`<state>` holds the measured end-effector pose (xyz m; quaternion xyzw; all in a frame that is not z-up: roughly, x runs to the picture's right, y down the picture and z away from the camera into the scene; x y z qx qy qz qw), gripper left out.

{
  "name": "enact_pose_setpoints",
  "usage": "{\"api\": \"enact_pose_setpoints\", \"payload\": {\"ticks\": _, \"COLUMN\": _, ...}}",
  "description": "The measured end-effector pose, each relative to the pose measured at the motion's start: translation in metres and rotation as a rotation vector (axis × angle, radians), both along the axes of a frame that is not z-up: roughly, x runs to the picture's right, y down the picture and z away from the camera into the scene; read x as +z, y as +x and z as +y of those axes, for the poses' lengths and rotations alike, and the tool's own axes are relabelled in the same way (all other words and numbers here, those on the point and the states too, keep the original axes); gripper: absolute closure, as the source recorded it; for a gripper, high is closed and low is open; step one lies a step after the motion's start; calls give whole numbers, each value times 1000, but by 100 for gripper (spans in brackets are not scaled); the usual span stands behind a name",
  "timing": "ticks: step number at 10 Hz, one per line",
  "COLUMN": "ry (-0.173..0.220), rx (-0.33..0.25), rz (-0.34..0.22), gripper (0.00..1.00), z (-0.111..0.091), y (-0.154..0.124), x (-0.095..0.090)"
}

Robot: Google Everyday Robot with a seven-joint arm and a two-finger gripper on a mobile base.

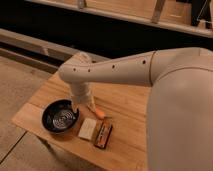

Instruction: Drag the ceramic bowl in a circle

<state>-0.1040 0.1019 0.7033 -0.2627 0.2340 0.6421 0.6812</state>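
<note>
The ceramic bowl (60, 116) is round, shallow and black with pale rings inside. It sits near the front left of the wooden table (127, 107). My white arm reaches from the right across the table and bends down toward the bowl's right rim. My gripper (78, 107) is well above that rim, mostly hidden behind the wrist.
An orange carrot-like stick (96, 111) lies just right of the bowl. A pale rectangular block (88, 129) and a dark brown flat bar (103, 135) lie near the table's front edge. A dark bench or shelf runs behind the table.
</note>
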Motion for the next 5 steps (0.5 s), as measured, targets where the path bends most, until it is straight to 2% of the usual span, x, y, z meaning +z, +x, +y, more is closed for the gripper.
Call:
{"api": "enact_pose_setpoints", "payload": {"ticks": 3, "ry": 4, "rx": 0, "rz": -40, "gripper": 35, "z": -1, "y": -15, "x": -4}}
{"api": "enact_pose_setpoints", "payload": {"ticks": 5, "ry": 8, "rx": -22, "rz": -67, "gripper": 35, "z": 4, "y": -29, "x": -6}}
